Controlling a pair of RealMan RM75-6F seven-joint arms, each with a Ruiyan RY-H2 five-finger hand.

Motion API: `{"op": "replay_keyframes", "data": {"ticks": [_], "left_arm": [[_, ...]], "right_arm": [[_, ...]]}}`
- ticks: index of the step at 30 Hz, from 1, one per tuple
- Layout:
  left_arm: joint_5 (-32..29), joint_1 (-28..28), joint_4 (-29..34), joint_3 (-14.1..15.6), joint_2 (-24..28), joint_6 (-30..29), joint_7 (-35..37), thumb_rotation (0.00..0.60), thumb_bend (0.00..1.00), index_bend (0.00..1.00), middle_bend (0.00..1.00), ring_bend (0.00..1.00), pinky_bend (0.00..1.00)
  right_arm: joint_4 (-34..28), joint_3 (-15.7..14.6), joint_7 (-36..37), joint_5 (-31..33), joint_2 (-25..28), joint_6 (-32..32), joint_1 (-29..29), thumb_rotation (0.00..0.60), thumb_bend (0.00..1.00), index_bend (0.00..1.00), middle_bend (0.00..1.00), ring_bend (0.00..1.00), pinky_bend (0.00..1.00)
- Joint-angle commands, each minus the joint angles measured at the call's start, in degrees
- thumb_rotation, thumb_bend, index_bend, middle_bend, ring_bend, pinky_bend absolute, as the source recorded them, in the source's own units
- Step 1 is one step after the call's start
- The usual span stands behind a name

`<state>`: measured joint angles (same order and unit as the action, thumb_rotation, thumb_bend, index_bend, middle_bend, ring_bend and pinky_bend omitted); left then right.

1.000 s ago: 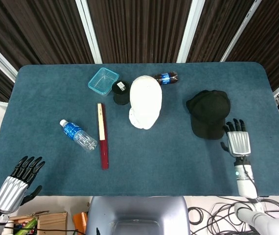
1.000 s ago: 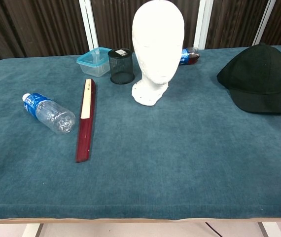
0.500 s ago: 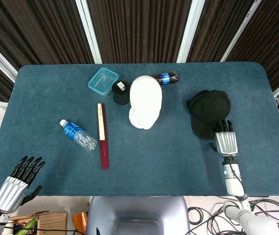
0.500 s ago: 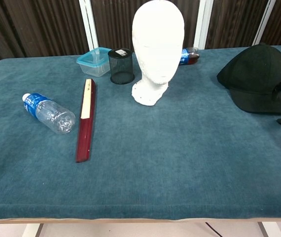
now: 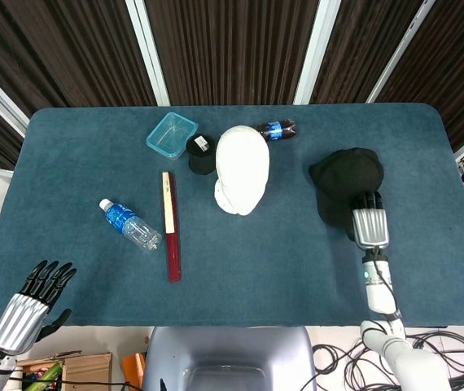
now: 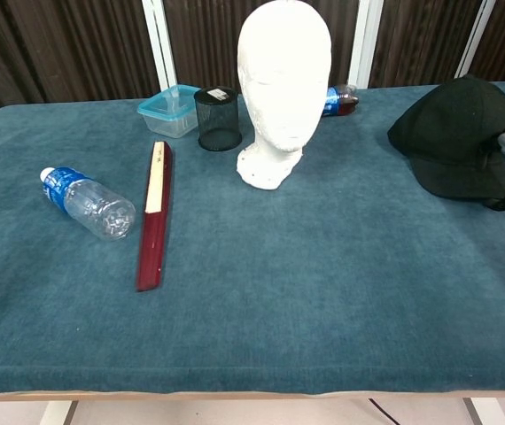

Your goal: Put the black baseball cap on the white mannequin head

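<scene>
Table first: white mannequin head upright mid-table, black baseball cap well right of it. Our right hand sits on the brim; grip closure, we can't tell. We should pinch the brim firmly before lifting. Left hand spread, idle.

Bare cloth between cap and mannequin head (cola bottle behind).
</scene>
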<state>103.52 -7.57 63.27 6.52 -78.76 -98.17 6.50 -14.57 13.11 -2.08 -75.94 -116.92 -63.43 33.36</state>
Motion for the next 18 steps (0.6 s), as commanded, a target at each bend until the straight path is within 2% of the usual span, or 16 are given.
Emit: {"op": "replay_keyframes", "data": {"ticks": [1,9,14,18], "left_arm": [[-0.1,0.0,0.1,-0.1,0.1,0.0,-0.1,0.6,0.32,0.0,0.1,0.06,0.07],[-0.2,0.3,-0.1,-0.3,0.2,-0.2,0.4,0.6,0.32,0.0,0.11,0.06,0.07],[-0.1,0.5,-0.3,-0.4,0.2,-0.6,0.5,0.6,0.32,0.0,0.11,0.07,0.07],[0.0,0.8,-0.5,-0.5,0.2,-1.2,0.7,0.6,0.32,0.0,0.12,0.07,0.07]], "right_arm": [[1.2,0.5,-0.6,0.5,-0.8,1.0,0.8,0.6,0.14,0.44,0.28,0.14,0.15],[3.4,1.3,0.0,1.1,-1.9,2.0,2.2,0.6,0.16,0.47,0.31,0.16,0.19],[4.3,1.5,1.4,1.2,-2.1,1.0,2.8,0.6,0.35,0.54,0.36,0.22,0.25],[4.6,1.9,3.0,1.2,-1.7,-0.8,3.2,0.6,0.43,0.58,0.39,0.25,0.29]]}}
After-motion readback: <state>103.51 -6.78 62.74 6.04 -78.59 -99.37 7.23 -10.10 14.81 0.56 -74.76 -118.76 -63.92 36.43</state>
